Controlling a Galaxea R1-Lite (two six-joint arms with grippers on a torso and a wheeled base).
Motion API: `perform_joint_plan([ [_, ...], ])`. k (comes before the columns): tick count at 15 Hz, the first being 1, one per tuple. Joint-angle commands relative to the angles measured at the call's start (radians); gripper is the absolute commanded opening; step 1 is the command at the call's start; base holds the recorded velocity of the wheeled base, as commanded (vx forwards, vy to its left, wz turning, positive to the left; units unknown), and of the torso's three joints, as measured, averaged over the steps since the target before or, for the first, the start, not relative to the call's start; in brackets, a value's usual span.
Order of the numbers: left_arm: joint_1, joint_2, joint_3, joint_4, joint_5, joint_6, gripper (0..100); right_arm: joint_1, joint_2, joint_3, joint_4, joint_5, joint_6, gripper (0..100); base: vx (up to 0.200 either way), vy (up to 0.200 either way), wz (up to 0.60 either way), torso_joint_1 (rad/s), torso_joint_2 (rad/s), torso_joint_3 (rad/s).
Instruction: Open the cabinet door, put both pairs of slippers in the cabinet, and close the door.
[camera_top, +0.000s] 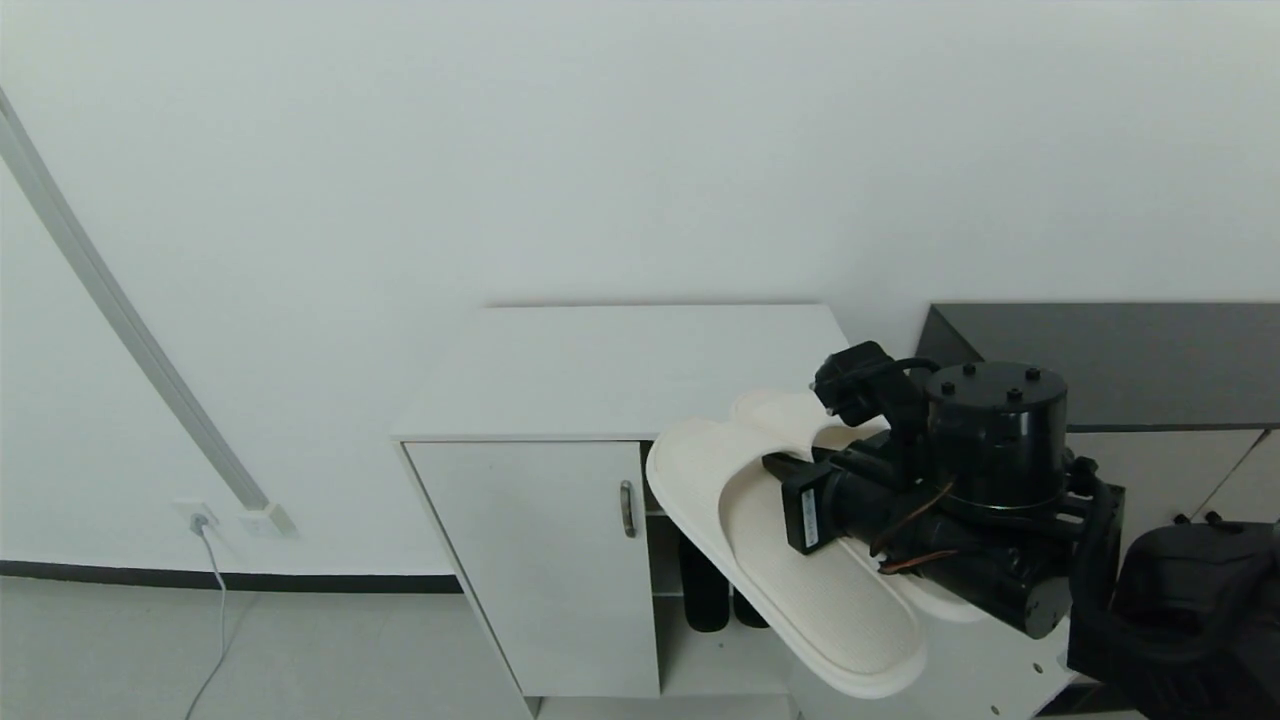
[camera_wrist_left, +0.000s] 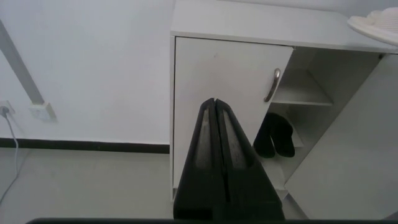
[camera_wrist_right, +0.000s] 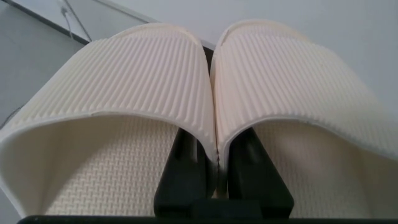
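White wall backs the cabinet, door open, black slippers already shelved inside. My right claw pinches the cream slippers in the middle, where the two meet; left claw is pressed together. Stowing and closing remain.

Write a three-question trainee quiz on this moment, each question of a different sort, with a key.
1. True or false: the right end effector holds a pair of white slippers.
2. Where are the black slippers in relation to the cabinet? A: on its top. B: inside it. C: on the floor beside it.
3. Fill in the missing word: the fingers of the left end effector are ____ (open or shut).

Key: 1 true; 2 B; 3 shut.
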Motion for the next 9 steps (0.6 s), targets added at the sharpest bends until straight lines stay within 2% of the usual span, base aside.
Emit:
perform_joint_plan([
  [1,0.0,0.002,0.0,0.0,0.0,0.0,0,-0.003,0.015,0.006,-0.015,-0.001,-0.004,0,0.0,0.0,0.0,0.0,0.0,0.0],
  [8,0.0,0.002,0.0,0.0,0.0,0.0,0,-0.003,0.024,0.018,-0.021,0.0,-0.005,0,0.0,0.0,0.0,0.0,0.0,0.0],
  [9,0.0,0.002,0.0,0.0,0.0,0.0,0,-0.003,0.023,0.018,-0.021,0.0,-0.005,0,0.0,0.0,0.0,-0.095,0.25,0.119],
])
